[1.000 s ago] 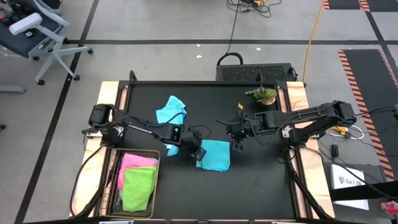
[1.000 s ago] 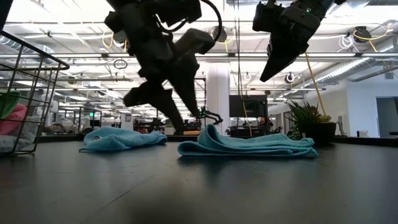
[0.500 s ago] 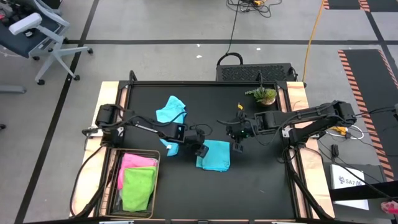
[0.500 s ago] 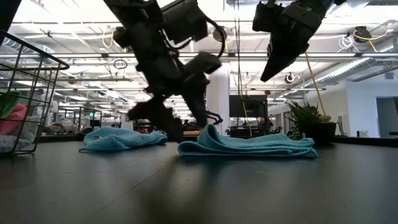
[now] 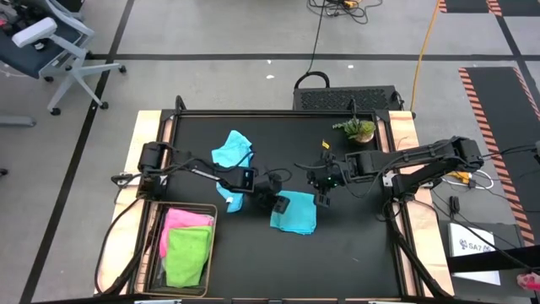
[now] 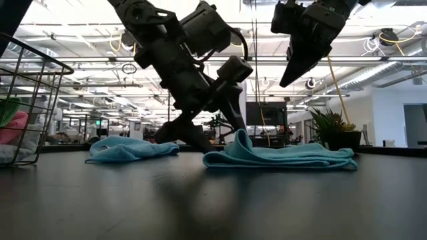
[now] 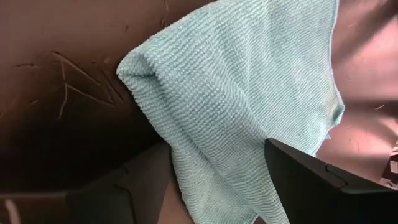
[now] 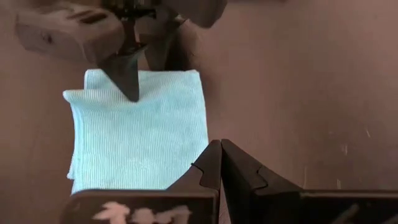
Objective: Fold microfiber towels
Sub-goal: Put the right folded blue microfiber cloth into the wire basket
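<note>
Jaws of the left gripper (image 5: 277, 203) stand wide apart and low over the bench (image 5: 354, 253), straddling the left edge of the folded teal towel (image 5: 294, 212); in the left wrist view one raised corner of that towel (image 7: 249, 106) lies between the two dark fingers (image 7: 311, 180), which do not clamp it. In the low view the same corner of the towel (image 6: 280, 157) stands up in a small peak just beside the left gripper's (image 6: 223, 130) fingertips. This teal towel lies near the middle of the bench, a little toward the front edge, folded into a rough square.

Jaws of the right gripper (image 5: 323, 200) are pressed together with nothing between them. It hangs above the bench just beside the teal towel's right edge, clear of the cloth, as the low view shows, where the right gripper (image 6: 293, 73) points down well above the surface. The right wrist view shows its closed fingers (image 8: 219, 168) with the folded towel (image 8: 137, 137) beyond them.

A light blue towel (image 5: 232, 149) lies crumpled toward the back left part of the bench, well apart from the teal one. By the front left corner sits a wire basket (image 5: 155, 253) holding a pink towel (image 5: 187, 219) and a lime green towel (image 5: 187, 256) side by side. A small potted plant (image 5: 359, 129) stands near the back right corner.
</note>
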